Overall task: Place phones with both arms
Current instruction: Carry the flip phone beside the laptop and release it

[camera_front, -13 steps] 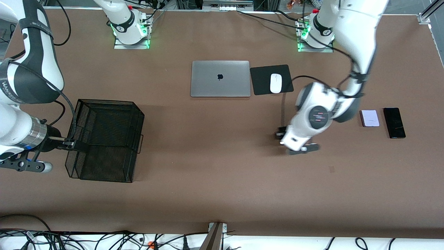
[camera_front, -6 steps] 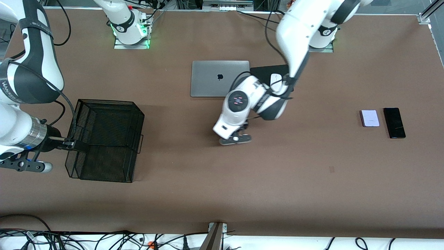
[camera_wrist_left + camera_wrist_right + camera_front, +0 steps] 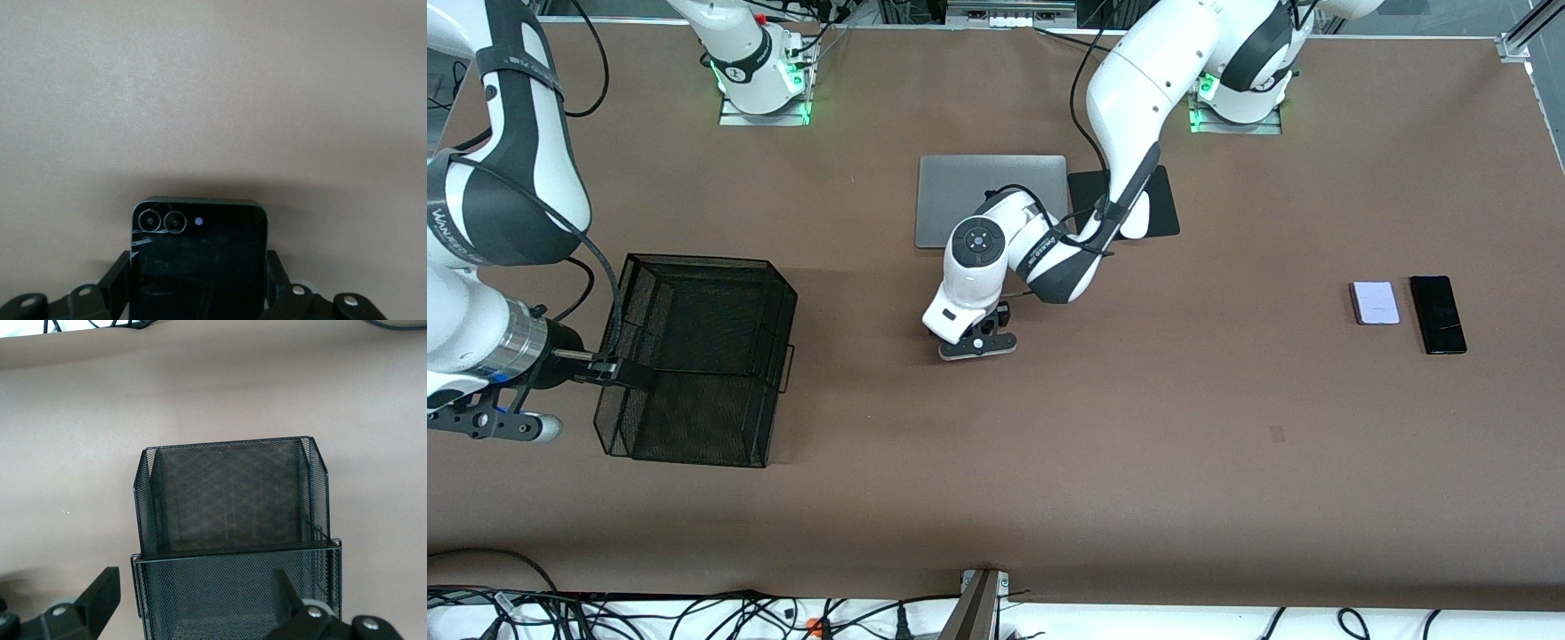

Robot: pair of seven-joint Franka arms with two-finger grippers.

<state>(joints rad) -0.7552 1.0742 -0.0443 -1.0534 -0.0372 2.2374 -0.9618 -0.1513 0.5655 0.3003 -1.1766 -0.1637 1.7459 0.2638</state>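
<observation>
My left gripper [image 3: 976, 345] is shut on the small squarish black phone [image 3: 198, 260] and holds it over the bare table between the laptop and the front camera. In the left wrist view its fingers [image 3: 115, 283] press the phone's two sides. The arm hides the phone in the front view. The pale lavender-white phone [image 3: 1373, 303] and the long black slab phone [image 3: 1437, 314] lie side by side toward the left arm's end of the table. My right gripper [image 3: 605, 366] is open. It straddles the end wall of the black mesh basket [image 3: 703, 260], one finger outside and one inside.
A silver laptop [image 3: 960, 191] lies closed near the robots' bases, partly under the left arm. Beside it is a black mouse pad [image 3: 1165, 204] with a white mouse [image 3: 1136, 227]. In the right wrist view the basket [image 3: 227, 443] looks empty.
My left arm has swung from near the two lying phones across the table toward the basket, with the black phone in its gripper. The right arm and the basket have not moved.
</observation>
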